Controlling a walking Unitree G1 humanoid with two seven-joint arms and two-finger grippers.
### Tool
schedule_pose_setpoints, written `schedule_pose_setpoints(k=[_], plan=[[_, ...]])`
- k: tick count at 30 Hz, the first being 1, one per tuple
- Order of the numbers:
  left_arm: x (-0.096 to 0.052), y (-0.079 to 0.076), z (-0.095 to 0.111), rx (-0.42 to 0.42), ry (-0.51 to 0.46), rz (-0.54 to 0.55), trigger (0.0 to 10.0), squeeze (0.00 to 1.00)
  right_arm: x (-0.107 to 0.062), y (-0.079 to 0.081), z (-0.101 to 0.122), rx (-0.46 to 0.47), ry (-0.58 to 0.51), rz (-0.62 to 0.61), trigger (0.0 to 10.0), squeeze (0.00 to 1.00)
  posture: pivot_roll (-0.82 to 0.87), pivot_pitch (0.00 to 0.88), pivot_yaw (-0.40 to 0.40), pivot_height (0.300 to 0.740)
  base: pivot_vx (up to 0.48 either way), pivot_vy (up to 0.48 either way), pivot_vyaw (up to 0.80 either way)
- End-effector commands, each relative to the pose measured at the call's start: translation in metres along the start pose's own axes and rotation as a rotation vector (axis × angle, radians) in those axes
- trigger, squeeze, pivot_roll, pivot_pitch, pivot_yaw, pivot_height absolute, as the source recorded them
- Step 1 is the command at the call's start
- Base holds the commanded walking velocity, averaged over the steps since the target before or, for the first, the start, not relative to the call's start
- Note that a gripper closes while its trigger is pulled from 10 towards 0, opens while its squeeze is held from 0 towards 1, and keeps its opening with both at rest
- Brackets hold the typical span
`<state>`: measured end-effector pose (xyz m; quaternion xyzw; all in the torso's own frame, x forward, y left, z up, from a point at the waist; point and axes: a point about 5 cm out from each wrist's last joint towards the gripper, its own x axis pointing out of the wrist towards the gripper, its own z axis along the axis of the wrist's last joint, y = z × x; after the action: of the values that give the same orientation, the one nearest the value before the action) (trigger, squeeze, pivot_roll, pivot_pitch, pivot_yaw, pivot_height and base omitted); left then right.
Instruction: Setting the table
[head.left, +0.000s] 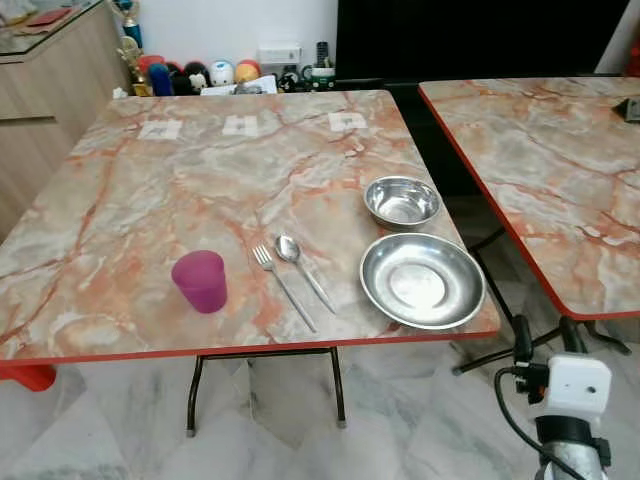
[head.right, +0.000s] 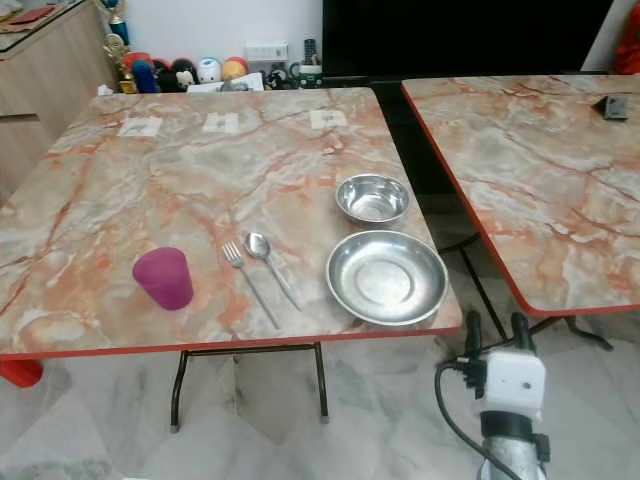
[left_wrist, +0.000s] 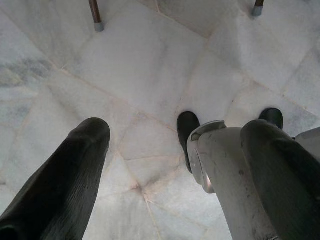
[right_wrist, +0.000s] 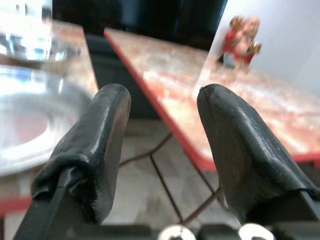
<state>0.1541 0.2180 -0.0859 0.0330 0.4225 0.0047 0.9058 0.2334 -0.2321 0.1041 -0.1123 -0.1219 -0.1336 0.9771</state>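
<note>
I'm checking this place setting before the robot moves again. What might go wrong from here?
1. The plate lies close to the table front edge, and the right hand, open, sits just below that corner; rising, it might knock the plate.
2. The purple cup also stands near the front edge, so a bump might tip it off.

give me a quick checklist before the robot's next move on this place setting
1. Right gripper open, nothing held: ok.
2. Right gripper below the table edge, beside the plate: ok to rise, but close to the edge.
3. Left gripper hangs over the floor, open: ok.
4. Fork and spoon lie side by side, left of the plate: ok.
5. Purple cup upright, left of the fork: ok.
6. Small bowl sits behind the plate, apart from it: ok; contents: cannot tell.
</note>
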Motion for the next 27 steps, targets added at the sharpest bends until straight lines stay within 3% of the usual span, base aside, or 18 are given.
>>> schedule_pose_setpoints(k=[1,8,12,14,16,19,22,27], plan=[[-0.003,0.004,-0.009,-0.007,0.034,0.014,10.0,0.00,0.003,-0.002,0.013,0.011,-0.040,-0.018,10.0,0.00,-0.02,0.107,-0.006,0.740,0.000,0.000,0.00],[-0.003,0.004,-0.007,-0.007,0.032,0.014,10.0,0.00,-0.002,0.003,0.048,0.051,-0.114,-0.002,10.0,0.00,-0.03,0.110,-0.007,0.740,0.000,0.000,0.00],[-0.002,0.005,-0.007,-0.006,0.030,0.016,10.0,0.00,-0.016,-0.002,0.050,0.049,-0.052,0.001,10.0,0.00,-0.04,0.114,-0.008,0.740,0.000,0.000,0.00],[-0.002,0.006,-0.006,-0.006,0.031,0.018,10.0,0.00,-0.030,-0.018,0.040,-0.004,0.026,-0.037,10.0,0.00,-0.04,0.115,-0.008,0.740,0.000,0.000,0.00],[-0.002,0.007,-0.006,-0.006,0.031,0.019,10.0,0.00,-0.032,-0.024,0.036,0.005,0.049,-0.069,10.0,0.00,-0.05,0.114,-0.008,0.740,0.000,0.000,0.00],[-0.002,0.007,-0.006,-0.006,0.030,0.020,10.0,0.00,-0.026,-0.036,0.024,0.012,0.107,-0.125,10.0,0.00,-0.04,0.110,-0.008,0.740,0.000,0.000,0.00],[-0.002,0.007,-0.005,-0.008,0.029,0.020,10.0,0.00,-0.019,-0.036,0.014,0.014,0.146,-0.115,10.0,0.00,-0.04,0.110,-0.008,0.740,0.000,0.000,0.00],[-0.001,0.005,-0.005,-0.012,0.028,0.020,10.0,0.00,0.008,-0.019,0.000,0.142,0.252,-0.104,10.0,0.00,-0.04,0.101,-0.005,0.740,0.000,0.000,0.00]])
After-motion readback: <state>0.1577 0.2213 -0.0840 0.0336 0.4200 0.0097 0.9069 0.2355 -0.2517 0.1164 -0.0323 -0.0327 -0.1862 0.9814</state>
